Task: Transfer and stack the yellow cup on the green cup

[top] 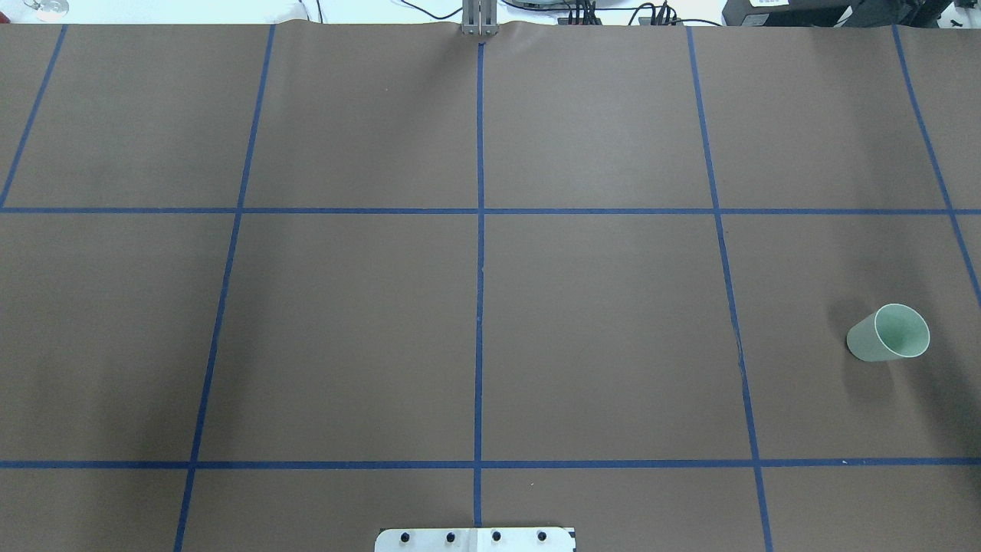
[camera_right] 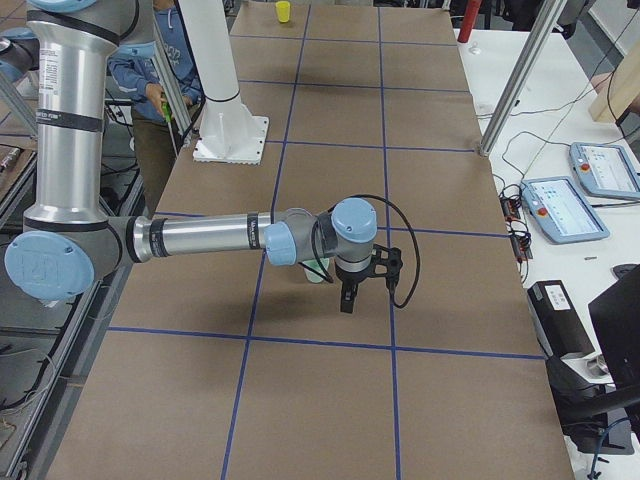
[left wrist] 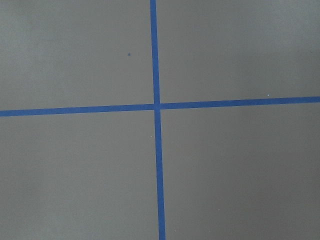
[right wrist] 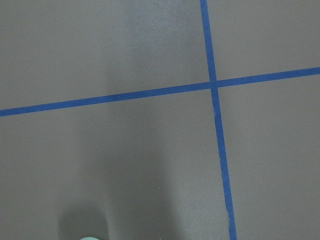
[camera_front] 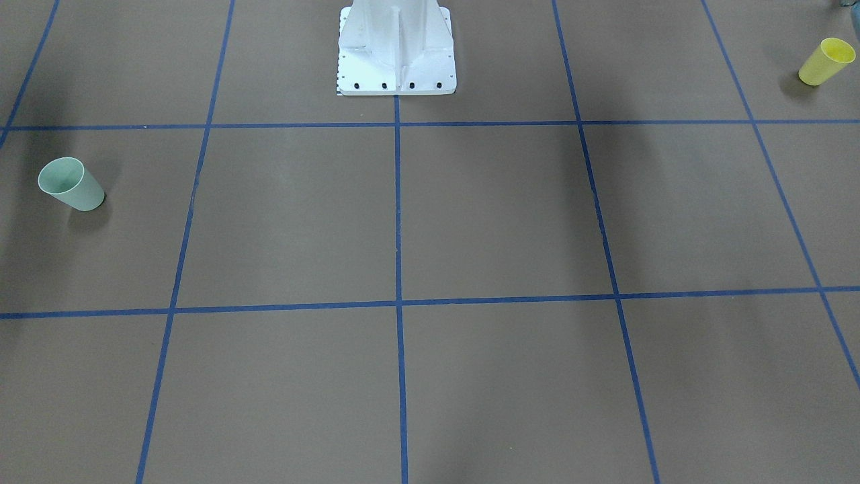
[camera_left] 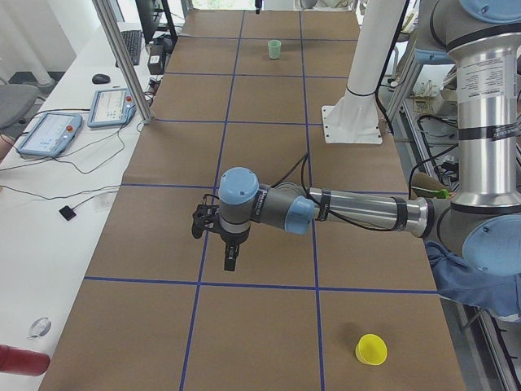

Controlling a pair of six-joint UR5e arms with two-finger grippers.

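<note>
Left gripper point(camera_left: 231, 259) hung nose-down over the brown table point(camera_left: 269, 122), and its fingers were spread wide, though only the side camera caught it. The right gripper point(camera_right: 346, 300) was wide open too, seen only from the far end. The yellow cup point(camera_left: 371, 349) stood upright, mouth up, long axis vertical, well apart from the Left gripper. It sat out toward the robot's left end of the table and back toward the robot's own edge. We judged the left arm the nearer one by far, so the pick looked like its job, with a reach back and outward before any descent. The green cup point(camera_right: 316, 270) sat on the opposite side, upright too, just beside the right gripper and partly hidden behind that arm. The right wrist camera gave us only a sliver of its rim point(right wrist: 89, 238) at the bottom edge. The left wrist camera showed nothing but a crossing of blue tape lines point(left wrist: 156, 106), no cup at all. The overhead view had the green cup point(top: 889, 333) but missed the yellow one entirely. The front-facing view held both, yellow point(camera_front: 826, 62) and green point(camera_front: 70, 184), at opposite edges, yet no gripper. Only the side views tied grippers and cups together.
</note>
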